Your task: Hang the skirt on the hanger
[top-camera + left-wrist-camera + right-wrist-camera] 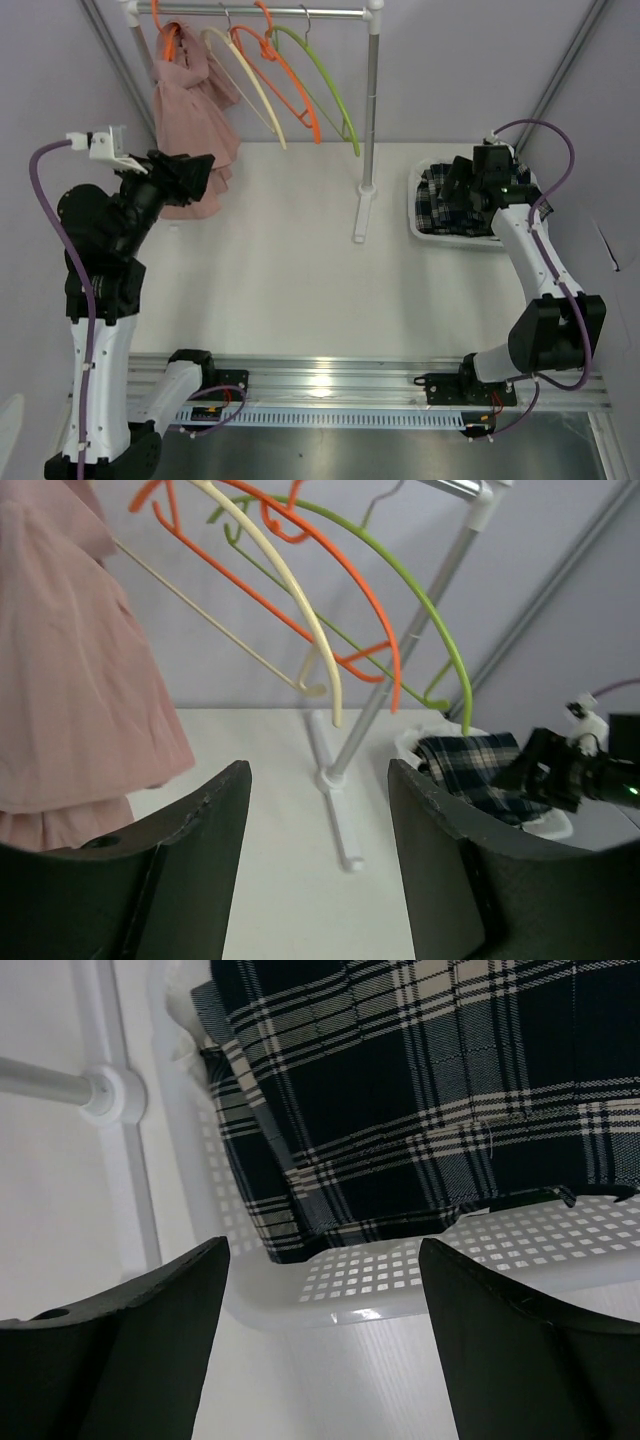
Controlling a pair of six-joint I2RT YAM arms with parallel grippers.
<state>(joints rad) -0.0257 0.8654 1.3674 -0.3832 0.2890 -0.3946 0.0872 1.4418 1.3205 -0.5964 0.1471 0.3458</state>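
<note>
Skirt [420, 1090] in basket [350, 1305], right tool [322, 1250] hovering above, jaws apart, seemingly empty.

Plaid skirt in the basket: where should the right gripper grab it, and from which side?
From straight above, likely: the walls of the basket block side approaches. Pinch the plaid skirt at its layered edge by the rim, where folds stack and give some thickness; its flat middle offers little. The right gripper hangs open over it.

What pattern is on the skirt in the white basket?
The skirt is dark navy and cream plaid; the right wrist view shows it best.
</note>
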